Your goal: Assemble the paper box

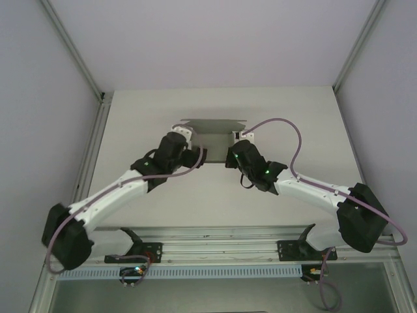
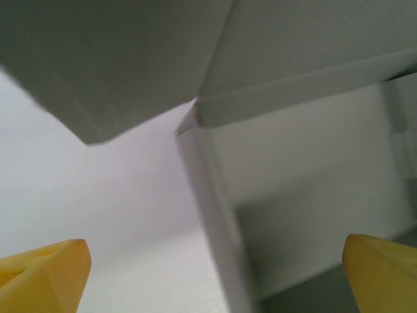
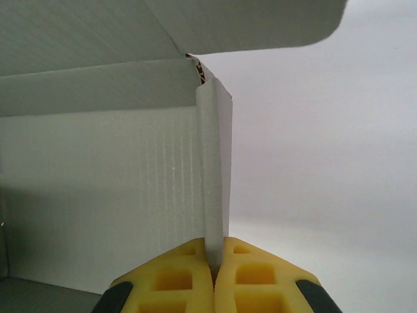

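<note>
The paper box (image 1: 212, 127) sits toward the far side of the table (image 1: 215, 195). It is partly folded, with grey walls raised and a flap leaning out at each end, and the two arms reach in from either side so that it lies directly between the wrists. The left gripper (image 2: 215, 280) stands wide open and holds nothing. Its two yellow fingertips (image 2: 49, 274) show at the opposite lower corners of the left wrist view, well apart, and neither touches the card. Roughly midway between them runs the upright corner edge (image 2: 208, 215) of the box's left end, with the box's interior to the right of it and bare table to the left (the picture is soft here, so how near the edge comes to the tips cannot be told). A broad flap (image 2: 117, 59) hangs overhead at the upper left of that view. The right gripper (image 3: 214, 277) is closed tight on the box. Its yellow pads (image 3: 176, 280) meet on the thin upright side wall (image 3: 215, 163) at the box's right end, pinching the lower part of the card so that the wall rises straight up from the line where the jaws meet. Left of that wall lies the ribbed inner face of the box, right of it the open table, and above it a rounded flap (image 3: 260, 26) juts out to the right.
</note>
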Controlling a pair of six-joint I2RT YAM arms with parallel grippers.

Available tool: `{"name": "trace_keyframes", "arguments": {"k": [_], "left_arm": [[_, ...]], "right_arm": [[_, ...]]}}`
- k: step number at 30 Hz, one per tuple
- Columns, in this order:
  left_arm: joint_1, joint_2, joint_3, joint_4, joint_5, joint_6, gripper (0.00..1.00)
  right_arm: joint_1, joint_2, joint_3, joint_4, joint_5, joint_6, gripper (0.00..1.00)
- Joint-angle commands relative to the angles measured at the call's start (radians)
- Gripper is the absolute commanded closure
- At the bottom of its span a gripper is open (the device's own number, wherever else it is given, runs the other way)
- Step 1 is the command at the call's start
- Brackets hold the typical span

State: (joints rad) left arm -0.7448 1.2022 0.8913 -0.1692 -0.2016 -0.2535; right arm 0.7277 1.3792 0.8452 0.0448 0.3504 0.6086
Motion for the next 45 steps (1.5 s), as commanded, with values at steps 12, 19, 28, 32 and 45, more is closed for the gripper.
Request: {"name": "trace_keyframes", "arguments": {"k": [12,19,28,32,45], "left_arm": [[0.481,-0.285,-0.318,0.198,0.34,-0.337,0.0],[0.503,0.081,-0.33,0.753,0.833,-0.473,0.0],[0.431,0.416,-0.191,1.156,1.042,-0.654,0.0],[0.414,0.498,-0.164,1.386,1.122,-0.795,0.0],[0.361,0.207,-0.119,0.708,0.927,-0.376,0.0]], "right_arm": [[-0.115,-0.03,-0.075,0.295,-0.519,-0.107,1.0],[-0.109,0.011,-0.021,0.336,-0.659,-0.102,1.0],[-0.079,0.072,0.075,0.313,-0.735,-0.144,1.0],[-0.056,0.112,0.156,0.138,-0.645,-0.193,1.0],[0.074,0.314,0.454,-0.516,0.081,-0.329,1.0]]}}
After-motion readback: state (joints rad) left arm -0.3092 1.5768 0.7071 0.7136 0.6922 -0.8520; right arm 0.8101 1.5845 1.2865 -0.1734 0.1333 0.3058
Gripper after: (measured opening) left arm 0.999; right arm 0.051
